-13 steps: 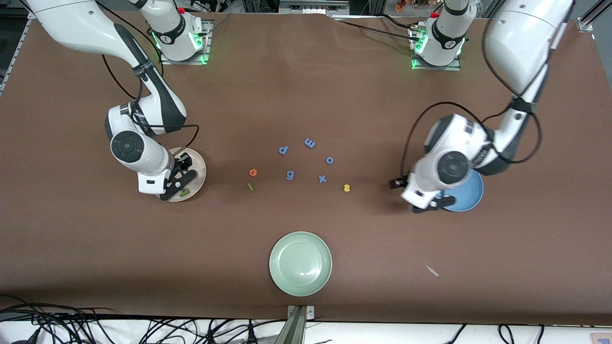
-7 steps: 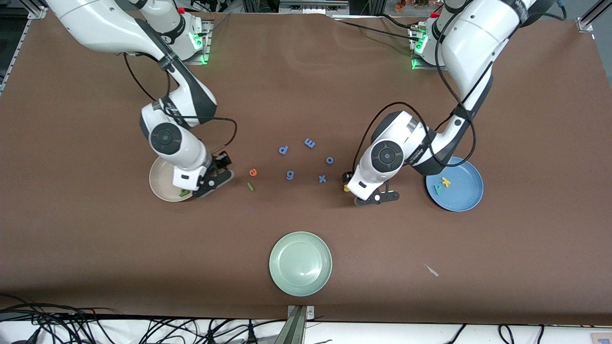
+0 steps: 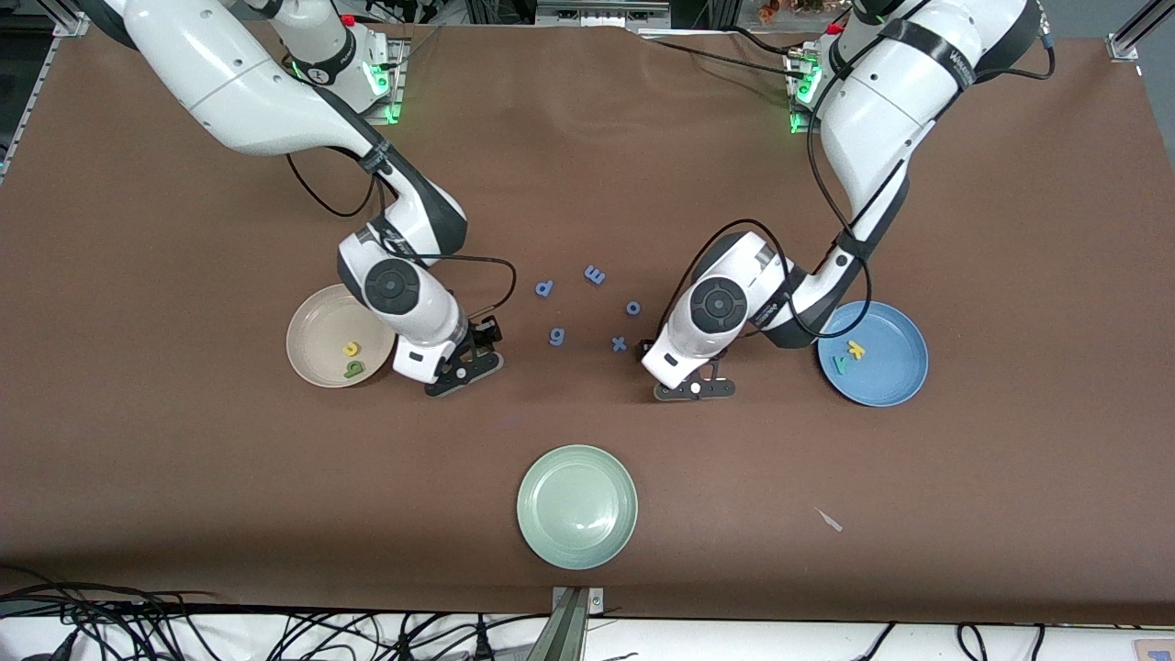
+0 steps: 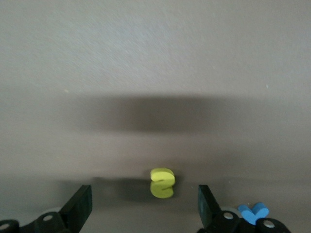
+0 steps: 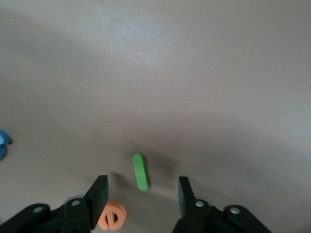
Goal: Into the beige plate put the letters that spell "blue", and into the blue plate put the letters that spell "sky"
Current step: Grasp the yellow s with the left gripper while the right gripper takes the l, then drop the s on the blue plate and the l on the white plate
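The beige plate (image 3: 312,335) holds the yellow u (image 3: 350,349) and the dark green b (image 3: 354,369). In the blue plate (image 3: 890,381) lie the yellow k (image 3: 856,348) and the teal y (image 3: 839,364). My right gripper (image 3: 464,369) hangs open low over the table beside the beige plate. In its wrist view the green l (image 5: 141,171) lies between the fingers of the right gripper (image 5: 142,191), and the orange e (image 5: 112,216) sits by one finger. My left gripper (image 3: 695,388) is open too. The yellow s (image 4: 162,182) lies between the fingers of the left gripper (image 4: 143,195). The arms hide l, e and s in the front view.
Blue-purple letters p (image 3: 544,288), m (image 3: 595,274), o (image 3: 633,308), g (image 3: 556,337) and x (image 3: 620,344) lie between the two grippers. A pale green plate (image 3: 576,505) sits nearer the front camera. A small white scrap (image 3: 831,520) lies beside it.
Both arms swung from over their plates toward the middle of the table. The right gripper now stands over l and e, the left over s. The letters in both plates came into view.
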### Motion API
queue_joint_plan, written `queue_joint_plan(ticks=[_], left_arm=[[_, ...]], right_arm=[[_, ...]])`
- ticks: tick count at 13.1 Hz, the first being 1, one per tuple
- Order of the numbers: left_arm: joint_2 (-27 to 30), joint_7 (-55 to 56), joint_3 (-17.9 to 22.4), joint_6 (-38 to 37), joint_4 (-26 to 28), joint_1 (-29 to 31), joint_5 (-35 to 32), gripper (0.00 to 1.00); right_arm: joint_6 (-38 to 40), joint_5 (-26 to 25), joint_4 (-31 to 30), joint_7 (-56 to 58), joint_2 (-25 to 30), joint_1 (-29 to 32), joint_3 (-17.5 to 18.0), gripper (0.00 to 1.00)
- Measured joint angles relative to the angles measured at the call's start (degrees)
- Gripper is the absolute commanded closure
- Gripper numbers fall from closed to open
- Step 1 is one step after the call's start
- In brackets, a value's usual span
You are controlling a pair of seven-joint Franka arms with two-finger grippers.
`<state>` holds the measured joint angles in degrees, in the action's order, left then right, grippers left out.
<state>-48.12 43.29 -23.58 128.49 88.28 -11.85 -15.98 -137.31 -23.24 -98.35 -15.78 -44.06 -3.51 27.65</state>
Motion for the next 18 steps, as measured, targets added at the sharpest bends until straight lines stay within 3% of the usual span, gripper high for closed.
queue_joint_plan(ticks=[2,4,5,8,11,14,17,18], left_arm=[[-0.19,-0.01,0.11,0.0,0.0,-0.47,-0.27,0.44],[-0.34,-0.01,0.24,0.01,-0.01,-0.44,-1.7,0.48],[-0.4,-0.02,0.27,0.01,-0.03,-0.43,-2.24,0.55],[-0.52,-0.02,0.31,0.02,-0.24,-0.44,-2.29,0.96],[-0.53,-0.02,0.31,0.02,-0.38,-0.43,-2.29,1.0],[-0.37,-0.02,0.45,-0.36,-1.61,0.2,-2.3,1.0],[2.83,-3.91,0.51,-8.73,-3.33,2.41,-2.63,1.0],[4.66,-7.47,0.58,-12.87,-3.48,3.72,-2.68,1.0]], right_arm=[[-0.03,-2.13,0.32,-1.98,-0.75,-0.97,-0.03,0.47],[-0.03,-2.93,0.4,-2.03,-0.75,-1.05,-0.15,0.63],[-0.03,-3.41,0.48,-2.03,-0.75,-1.04,-0.24,0.71],[-0.02,-3.72,0.83,-2.02,-0.74,-1.03,-0.43,1.0],[0.29,-3.87,1.17,-1.66,-0.56,-1.0,-1.2,1.0],[6.79,-3.54,2.31,4.28,2.3,-0.13,-2.76,1.0],[13.42,-0.35,0.96,16.92,9.13,4.17,-4.11,0.98],[14.23,0.33,-1.09,19.81,11.76,5.29,-5.18,0.9]])
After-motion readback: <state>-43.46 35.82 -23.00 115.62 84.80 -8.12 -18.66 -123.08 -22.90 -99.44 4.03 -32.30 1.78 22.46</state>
